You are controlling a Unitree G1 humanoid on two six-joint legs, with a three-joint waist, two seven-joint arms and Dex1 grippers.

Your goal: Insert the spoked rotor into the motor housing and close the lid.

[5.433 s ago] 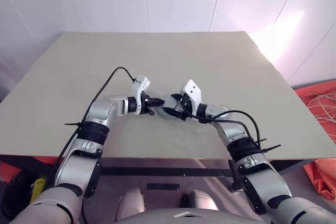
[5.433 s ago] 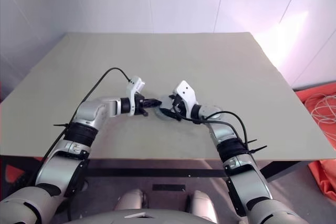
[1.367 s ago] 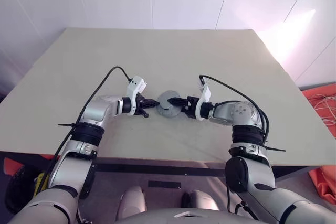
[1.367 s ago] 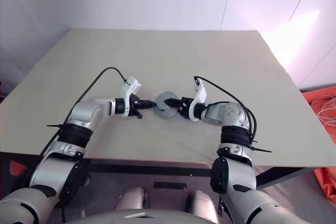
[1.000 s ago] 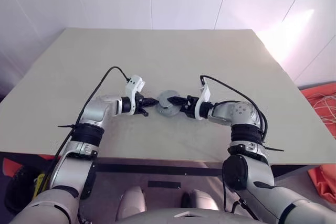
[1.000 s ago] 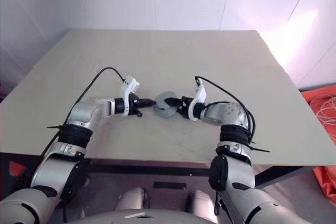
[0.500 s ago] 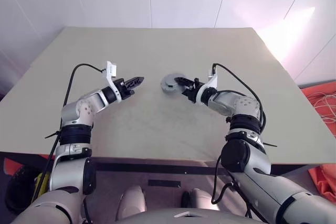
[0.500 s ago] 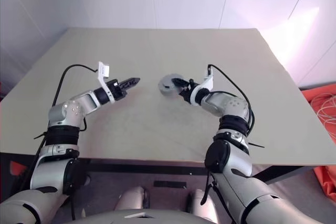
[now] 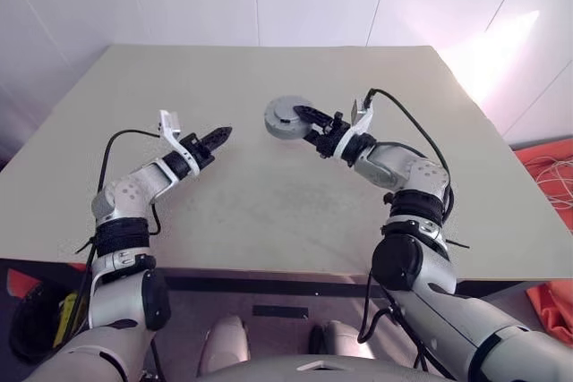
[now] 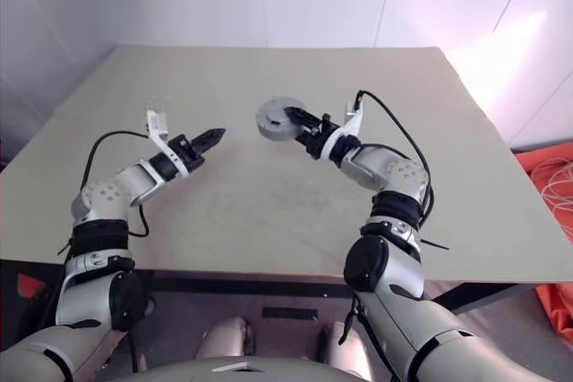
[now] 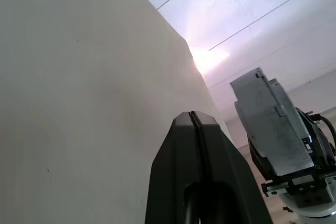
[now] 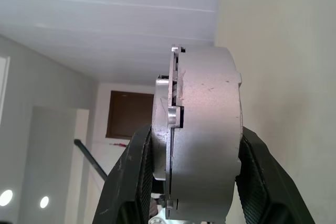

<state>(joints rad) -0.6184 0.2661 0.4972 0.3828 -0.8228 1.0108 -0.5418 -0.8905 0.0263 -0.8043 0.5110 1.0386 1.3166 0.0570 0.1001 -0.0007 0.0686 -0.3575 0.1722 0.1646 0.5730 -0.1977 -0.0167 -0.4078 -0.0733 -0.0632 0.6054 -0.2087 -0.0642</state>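
1. Right gripper (image 9: 304, 114): jaws clamp the motor housing (image 9: 285, 117) across its thickness, one finger on each flat face; the lid (image 12: 167, 129) sits seated on it, a thin seam at the rim. Spoked rotor is not visible, judged to be inside.
2. Assembly is held clear above the tabletop (image 9: 269, 203), roughly level, its axis running from jaw to jaw.
3. Left gripper (image 9: 218, 136): jaws closed, empty, well apart from the housing, pointing toward it.
4. Judgement: right arm alone governs set-down; the disc is already roughly flat-face-down.
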